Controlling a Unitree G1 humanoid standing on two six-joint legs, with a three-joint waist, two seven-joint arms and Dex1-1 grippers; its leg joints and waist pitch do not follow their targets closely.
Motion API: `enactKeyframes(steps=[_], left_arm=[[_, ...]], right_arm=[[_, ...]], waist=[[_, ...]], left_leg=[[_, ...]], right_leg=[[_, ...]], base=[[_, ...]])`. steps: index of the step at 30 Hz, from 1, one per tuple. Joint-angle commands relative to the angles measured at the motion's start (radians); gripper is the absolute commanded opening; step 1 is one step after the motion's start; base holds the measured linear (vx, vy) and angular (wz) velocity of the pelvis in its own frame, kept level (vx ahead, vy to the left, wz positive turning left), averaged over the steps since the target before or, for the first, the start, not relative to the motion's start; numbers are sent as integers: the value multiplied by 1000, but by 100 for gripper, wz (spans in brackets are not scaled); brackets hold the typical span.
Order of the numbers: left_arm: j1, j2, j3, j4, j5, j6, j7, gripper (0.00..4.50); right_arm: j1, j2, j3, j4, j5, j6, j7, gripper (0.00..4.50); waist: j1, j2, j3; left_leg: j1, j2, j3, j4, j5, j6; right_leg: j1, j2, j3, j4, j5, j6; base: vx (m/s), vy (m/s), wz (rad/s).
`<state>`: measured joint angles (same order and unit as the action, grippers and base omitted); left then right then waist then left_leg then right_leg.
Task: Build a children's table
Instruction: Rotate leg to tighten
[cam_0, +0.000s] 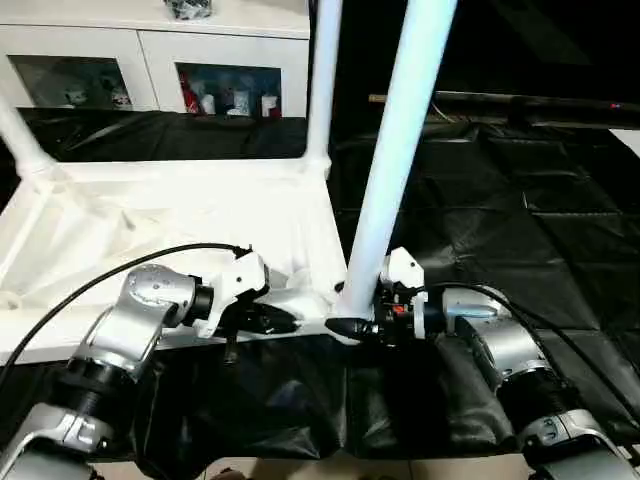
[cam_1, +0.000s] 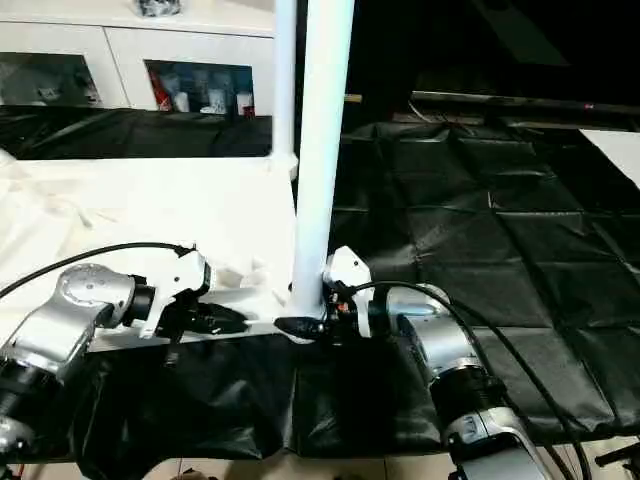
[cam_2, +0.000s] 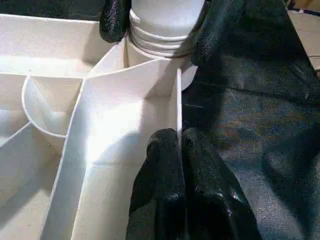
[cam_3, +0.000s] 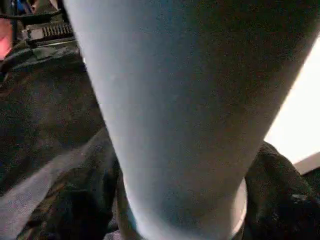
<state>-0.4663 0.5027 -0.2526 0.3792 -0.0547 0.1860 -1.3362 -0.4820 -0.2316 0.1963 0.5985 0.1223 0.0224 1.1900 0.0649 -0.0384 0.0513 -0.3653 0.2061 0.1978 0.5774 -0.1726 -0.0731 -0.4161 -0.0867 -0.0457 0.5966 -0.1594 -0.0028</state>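
Both grippers work at the near right corner of the tabletop (cam_0: 180, 215), which lies upside down, ribbed underside up, on black sheeting (cam_0: 520, 220). Seen from the head views, the left gripper (cam_0: 285, 322) reaches in from the left along the near edge; in its wrist view its two black fingers (cam_2: 165, 165) are pressed together with the thin upright rim wall of the tabletop pinched between their tips. From the right, the right gripper (cam_0: 345, 325) comes in at the base of the near right leg (cam_0: 400, 140), a long white tube standing up from the corner socket and leaning slightly to the right as it rises. Its black fingers sit one on each side of the leg's foot, spread to the tube's width and closed around it; the left wrist view shows the two fingertips flanking the ringed base of the leg where it enters the socket.

A second leg (cam_0: 322, 80) stands upright in the far right corner socket, and the lower part of a third (cam_0: 20, 140) rises at the far left corner, tilted to the left. Black cables loop from both silver forearms. Beyond the tabletop stands a white glass-fronted cabinet (cam_0: 150, 50) with small items on its shelves.
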Motion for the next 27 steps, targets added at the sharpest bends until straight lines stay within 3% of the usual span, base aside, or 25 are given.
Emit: enactKeyframes(steps=[1,4,7,9,11,14,20,22,23,27], left_arm=[[-20,-18,-23,0,-15,-14,-4,0],[-23,-31,-23,14,-2,-19,18,0],[-31,-51,-15,24,4,-11,59,0],[-44,-75,-6,35,7,-1,103,0],[-66,-124,-3,50,28,18,184,0],[-81,-175,-10,55,48,34,253,0],[-94,-293,-15,58,61,75,388,0],[-91,-298,-21,55,59,71,381,0],[-87,-301,-26,49,59,71,379,0],[-78,-279,-33,43,60,39,339,0]], right_arm=[[3,17,35,-15,11,8,27,297],[17,48,13,-36,36,45,-3,277],[22,69,3,-28,23,28,-64,271],[19,97,-14,1,2,8,-155,270],[-4,157,-52,93,-46,-22,-382,269],[-18,209,-74,146,-70,-14,-528,269],[-42,296,-69,180,-102,-16,-674,269],[-44,300,-67,183,-101,-17,-664,269],[-43,303,-65,179,-99,-21,-651,304],[-46,279,-66,169,-85,-33,-594,344]], waist=[[2,19,-62],[2,19,-63],[0,19,-61],[-3,18,-59],[-10,19,-54],[-18,18,-52],[-30,19,-52],[-30,18,-53],[-29,19,-53],[-29,20,-54]], left_leg=[[18,26,-11,-74,-316,-6],[14,25,-10,-72,-290,0],[16,25,-10,-73,-309,-5],[20,23,-14,-75,-350,-21],[23,21,-18,-76,-384,-41],[25,17,-26,-76,-422,-51],[30,14,-27,-74,-467,-33],[24,13,-28,-76,-459,-21],[24,14,-27,-76,-457,-19],[21,15,-26,-77,-454,-15]], right_leg=[[43,-42,33,-65,-272,-220],[47,-40,32,-60,-235,-228],[43,-41,32,-63,-260,-225],[39,-45,32,-73,-348,-202],[31,-48,31,-84,-445,-172],[31,-50,25,-95,-556,-124],[20,-44,21,-107,-576,-105],[23,-45,21,-109,-578,-96],[23,-45,22,-109,-573,-96],[23,-45,24,-106,-549,-105]], base=[[0,0,0],[0,0,0],[0,0,0],[0,0,0],[0,0,0],[0,0,0],[0,0,0],[0,0,0],[0,0,0],[0,0,0]])
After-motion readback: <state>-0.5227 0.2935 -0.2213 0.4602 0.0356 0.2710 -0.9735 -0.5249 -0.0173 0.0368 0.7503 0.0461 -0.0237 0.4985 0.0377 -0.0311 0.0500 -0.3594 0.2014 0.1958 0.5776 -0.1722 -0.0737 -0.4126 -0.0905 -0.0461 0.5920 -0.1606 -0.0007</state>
